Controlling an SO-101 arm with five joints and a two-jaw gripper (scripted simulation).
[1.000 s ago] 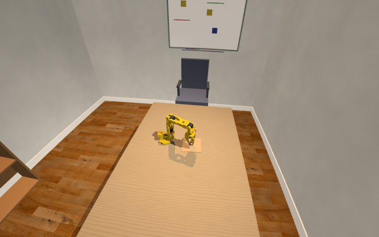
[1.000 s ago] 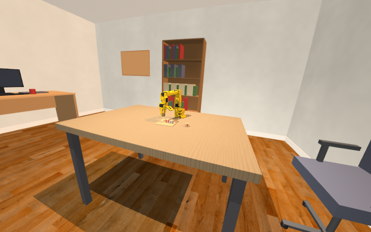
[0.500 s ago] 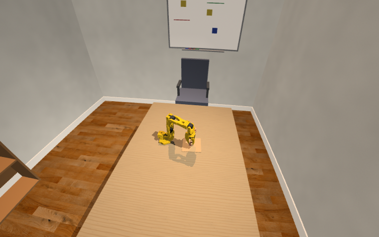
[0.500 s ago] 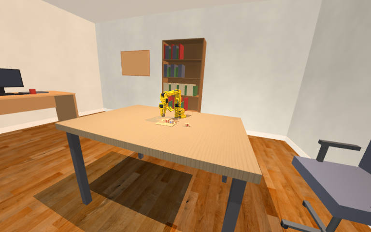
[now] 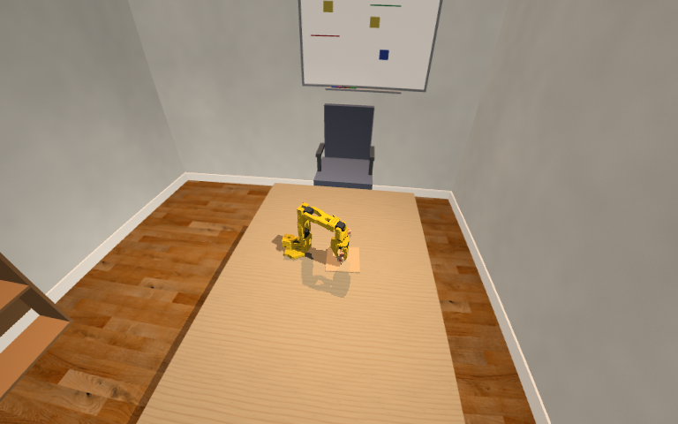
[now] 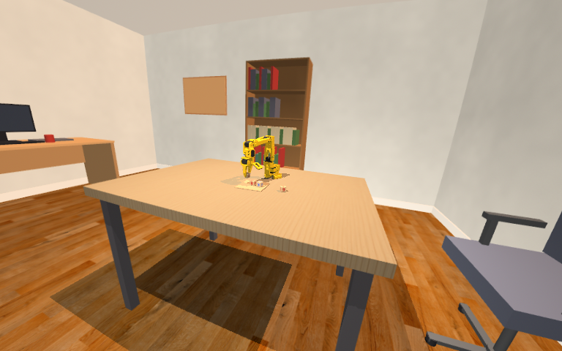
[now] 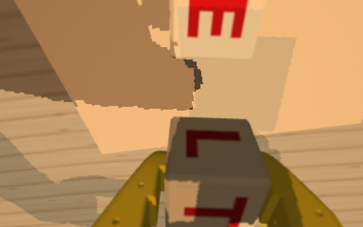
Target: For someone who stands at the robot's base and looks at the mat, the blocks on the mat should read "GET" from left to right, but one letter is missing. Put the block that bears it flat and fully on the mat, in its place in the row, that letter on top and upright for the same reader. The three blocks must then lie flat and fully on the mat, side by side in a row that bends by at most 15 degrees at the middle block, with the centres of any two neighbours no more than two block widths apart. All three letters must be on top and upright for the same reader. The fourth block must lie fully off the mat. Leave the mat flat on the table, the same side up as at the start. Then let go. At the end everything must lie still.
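Note:
In the wrist view my gripper (image 7: pixel 216 199) is shut on a cream block (image 7: pixel 215 165). The block shows a red L on its shaded face and a red T on the face below it. I hold it over the near edge of the pale orange mat (image 7: pixel 236 90). A block with a red E on top (image 7: pixel 215 26) lies flat on the mat just ahead. In the exterior view the yellow arm (image 6: pixel 258 157) bends down over the mat (image 6: pixel 252 186), where two small blocks (image 6: pixel 256 183) show side by side. Their letters are too small to read there.
One more small block (image 6: pixel 282 189) lies on the bare table to the right of the mat in the exterior view. The arm's base (image 5: pixel 295 245) stands beside the mat (image 5: pixel 345 261) in the top view. The arm's shadow falls across the mat's left part.

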